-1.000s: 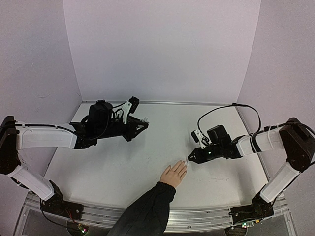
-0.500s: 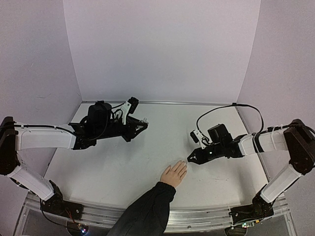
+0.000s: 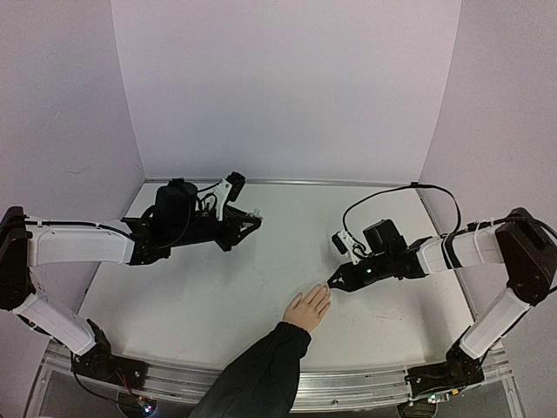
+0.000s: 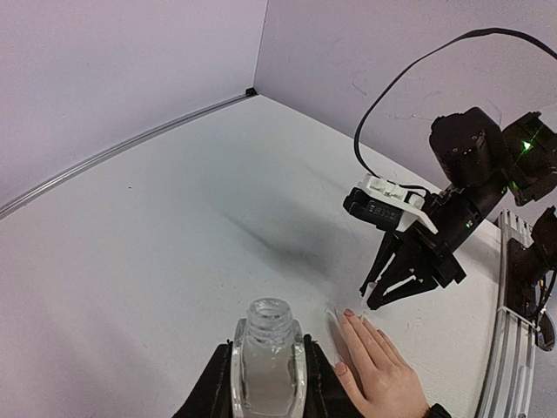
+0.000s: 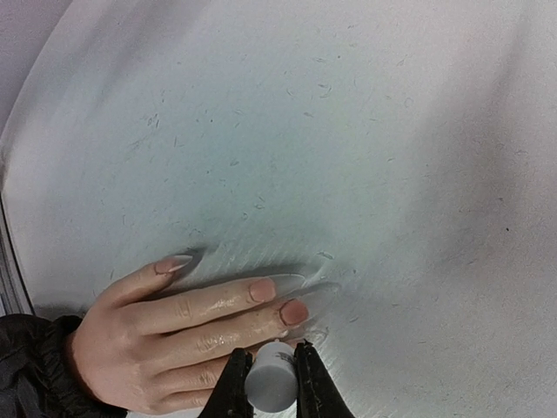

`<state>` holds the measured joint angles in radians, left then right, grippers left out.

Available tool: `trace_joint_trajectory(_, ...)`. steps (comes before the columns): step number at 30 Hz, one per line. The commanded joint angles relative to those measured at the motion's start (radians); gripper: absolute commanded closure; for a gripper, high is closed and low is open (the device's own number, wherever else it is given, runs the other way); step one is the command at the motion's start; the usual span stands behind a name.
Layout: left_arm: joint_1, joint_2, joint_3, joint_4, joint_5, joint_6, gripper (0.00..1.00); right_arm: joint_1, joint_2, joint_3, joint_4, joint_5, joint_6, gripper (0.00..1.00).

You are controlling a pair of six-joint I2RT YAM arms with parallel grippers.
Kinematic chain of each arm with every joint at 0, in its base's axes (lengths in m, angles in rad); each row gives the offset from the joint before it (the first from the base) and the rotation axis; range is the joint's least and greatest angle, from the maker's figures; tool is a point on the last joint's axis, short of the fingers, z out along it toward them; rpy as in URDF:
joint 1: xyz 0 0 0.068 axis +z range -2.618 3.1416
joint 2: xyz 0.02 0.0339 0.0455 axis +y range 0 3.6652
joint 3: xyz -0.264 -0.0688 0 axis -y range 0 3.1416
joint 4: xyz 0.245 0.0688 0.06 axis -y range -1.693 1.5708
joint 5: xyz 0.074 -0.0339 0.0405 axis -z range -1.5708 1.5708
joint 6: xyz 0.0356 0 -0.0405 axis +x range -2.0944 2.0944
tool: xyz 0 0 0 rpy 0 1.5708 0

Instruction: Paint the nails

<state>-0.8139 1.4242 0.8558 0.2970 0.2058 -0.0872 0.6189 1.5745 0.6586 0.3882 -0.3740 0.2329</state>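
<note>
Overhead, top view: the left gripper sits just left of the middle of the table, well apart from everything else. The right gripper points its tip down just beside the fingertips of a human hand lying flat, palm down, near the front edge. A dark sleeve runs back from the wrist.

Left wrist view: jaws closed narrow on a small clear bottle, upright, neck open, no cap on it. Across the table the hand lies with fingers together. The nails read pinkish, and the right gripper hangs just above them.

Right wrist view: jaws pinched on a small white cap, held directly over the finger nearest the camera. Three nails are visible, pink with long clear tips resting on the table. Whether a brush touches a nail cannot be told, because the cap hides it.
</note>
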Motion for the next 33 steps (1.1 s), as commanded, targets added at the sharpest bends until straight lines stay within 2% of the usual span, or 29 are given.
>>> trace_joint_trajectory(1,-0.005,-0.035,0.004,0.062,-0.003,0.003,1.00,0.007,0.008,0.032,-0.020,0.004,0.000,1.00)
trace_joint_trajectory(26,-0.005,-0.046,-0.008,0.060,-0.014,0.010,1.00,0.008,0.018,0.045,0.032,0.120,0.057,1.00)
trace_joint_trajectory(30,-0.006,-0.055,-0.015,0.060,-0.017,0.010,1.00,0.007,-0.022,0.045,0.024,0.158,0.069,1.00)
trace_joint_trajectory(33,-0.005,-0.065,-0.021,0.060,-0.019,0.010,1.00,0.008,-0.055,0.042,0.009,0.129,0.054,1.00)
